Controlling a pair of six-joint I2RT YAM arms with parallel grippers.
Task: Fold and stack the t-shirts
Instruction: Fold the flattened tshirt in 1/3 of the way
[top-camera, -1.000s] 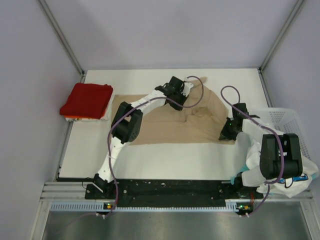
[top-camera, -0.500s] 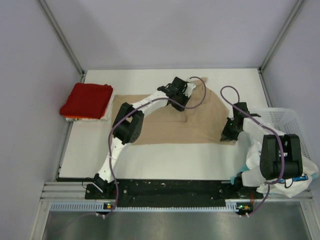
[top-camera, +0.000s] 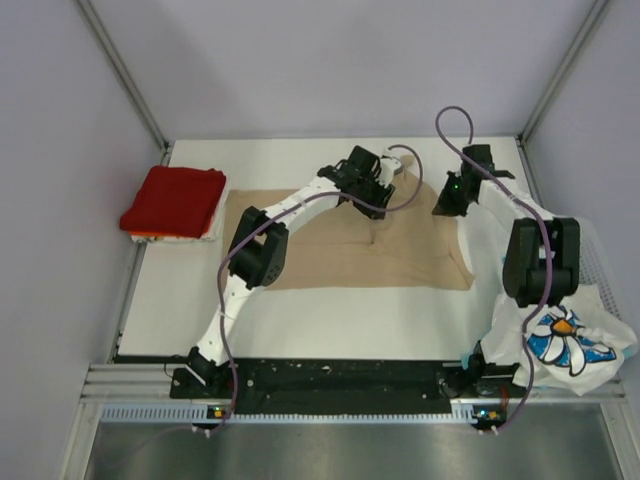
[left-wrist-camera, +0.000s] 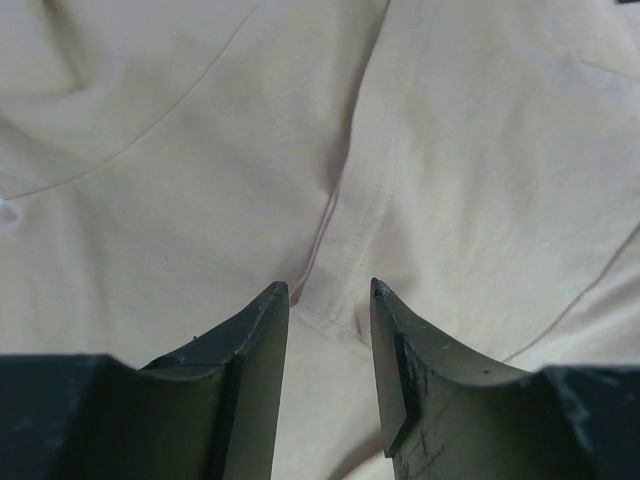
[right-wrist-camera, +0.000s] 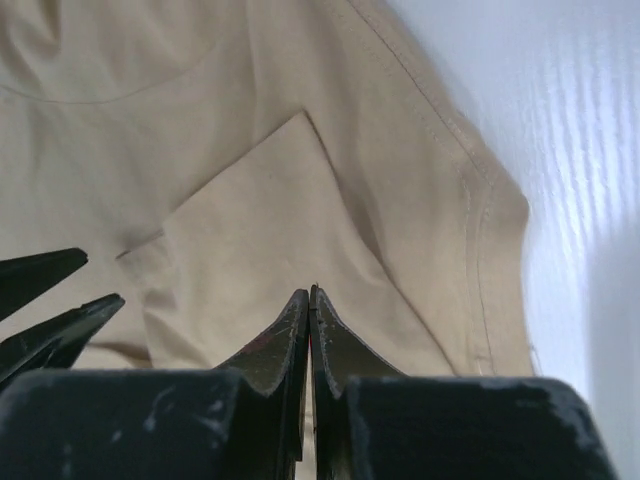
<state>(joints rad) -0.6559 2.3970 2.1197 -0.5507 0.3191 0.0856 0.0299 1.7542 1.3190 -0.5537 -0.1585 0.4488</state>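
Note:
The tan t-shirt (top-camera: 340, 250) lies spread on the white table; it also fills the left wrist view (left-wrist-camera: 200, 150) and the right wrist view (right-wrist-camera: 250, 150). My left gripper (top-camera: 372, 190) hovers low over its upper middle, jaws a little apart with a seam showing below the gap (left-wrist-camera: 325, 288). My right gripper (top-camera: 443, 207) is at the shirt's upper right edge, jaws pressed together (right-wrist-camera: 310, 290) over a flat folded flap; no cloth shows between them. A folded red shirt (top-camera: 175, 198) tops a stack with orange and white layers (top-camera: 150, 236) at far left.
A white mesh basket (top-camera: 588, 248) stands at the right edge. A white shirt with a teal and orange print (top-camera: 565, 335) lies in its near end. The left gripper's fingers (right-wrist-camera: 50, 300) show at the left of the right wrist view. Bare table lies in front of the tan shirt.
My right gripper has swung from the shirt's lower right edge up to its upper right edge. The left gripper moved slightly back and right. The fold in the shirt's upper right has flattened out.

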